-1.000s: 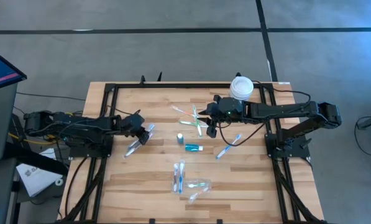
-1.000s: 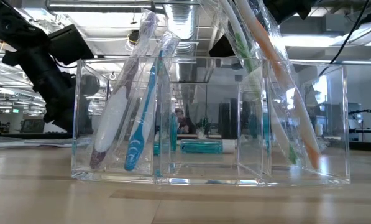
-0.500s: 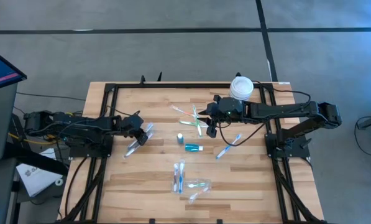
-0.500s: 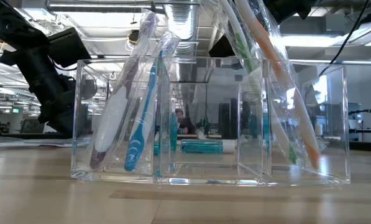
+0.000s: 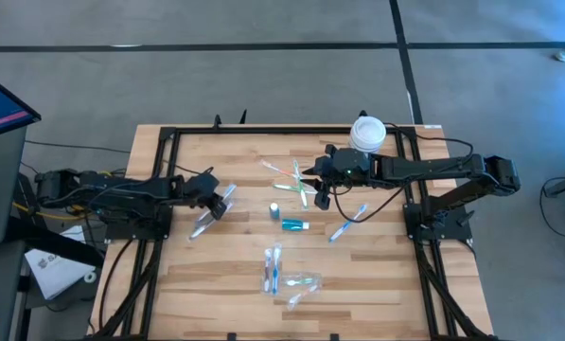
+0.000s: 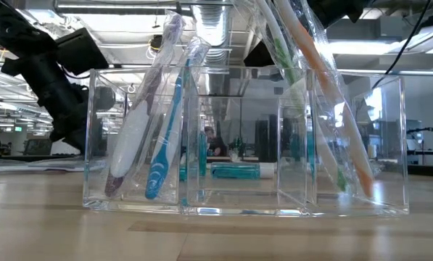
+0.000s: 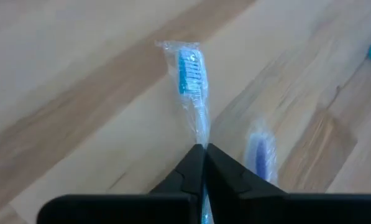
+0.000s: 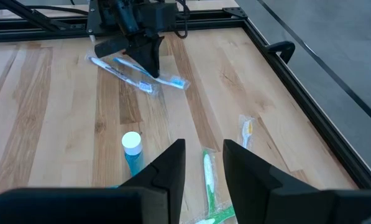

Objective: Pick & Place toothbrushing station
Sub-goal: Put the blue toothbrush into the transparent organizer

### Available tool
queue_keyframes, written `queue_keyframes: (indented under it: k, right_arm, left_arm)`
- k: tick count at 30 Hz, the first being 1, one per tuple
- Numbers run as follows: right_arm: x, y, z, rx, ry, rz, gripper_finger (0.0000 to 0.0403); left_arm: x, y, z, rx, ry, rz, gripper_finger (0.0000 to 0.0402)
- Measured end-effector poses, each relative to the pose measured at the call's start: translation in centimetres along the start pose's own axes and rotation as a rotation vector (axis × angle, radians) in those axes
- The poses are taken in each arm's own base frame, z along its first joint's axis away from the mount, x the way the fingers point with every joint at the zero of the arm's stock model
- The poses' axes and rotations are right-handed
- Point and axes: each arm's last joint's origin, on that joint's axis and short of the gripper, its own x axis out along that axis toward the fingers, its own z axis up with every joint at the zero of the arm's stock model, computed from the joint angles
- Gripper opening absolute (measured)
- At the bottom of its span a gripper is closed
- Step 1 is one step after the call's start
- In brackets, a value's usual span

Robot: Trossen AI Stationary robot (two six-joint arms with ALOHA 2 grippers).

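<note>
Near the worktop's left edge, the left gripper [image 7: 204,149] was pinched on a wrapped blue toothbrush [image 7: 191,74], presumably for carrying to the clear plastic tray [image 5: 287,275] at the front edge. The right gripper [image 8: 204,152], fingers apart, hovered mid-worktop over a green toothbrush [image 8: 207,180].

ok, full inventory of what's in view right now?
clear organiser: 1, clear, table's near edge
toothbrushes in organiser: 4, white, blue, green, orange, tilted in its end compartments
green toothbrushes: 2, wrapped, mid-table
blue toothbrush: 1, wrapped, right of centre
teal tube: 1, centre
capped bottle: 1, teal, white cap, centre
white tub: 1, far edge
left gripper: shut on wrapped toothbrush, blue, table's left
right gripper: open, over green toothbrush
</note>
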Motion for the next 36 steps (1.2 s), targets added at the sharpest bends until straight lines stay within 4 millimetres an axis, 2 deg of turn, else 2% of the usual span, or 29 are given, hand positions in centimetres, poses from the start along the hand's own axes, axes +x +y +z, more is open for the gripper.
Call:
queue_keyframes:
  k: [9,19,25,30,36]
  right_arm:
    - [0.0,0.0,0.0,0.0,0.0,0.0,0.0098]
    - [0.0,0.1,0.0,-0.001,-0.003,0.003,0.0098]
    - [0.0,0.1,0.2,0.062,-0.021,0.008,0.0098]
    - [-0.1,0.3,1.1,0.115,-0.114,0.066,0.0098]
    - [-0.5,1.0,2.6,0.077,-0.265,0.179,0.0098]
  left_arm:
    - [-1.6,-0.2,1.1,-0.031,-0.165,-0.028,0.0]
    - [-4.3,-1.9,2.9,0.035,-0.44,-0.221,0.0]
    - [-5.7,-3.2,4.1,0.08,-0.63,-0.344,0.0]
    - [-6.8,-4.6,4.6,0.143,-0.767,-0.438,0.0]
    - [-7.2,-6.6,4.6,0.229,-0.889,-0.53,0.0]
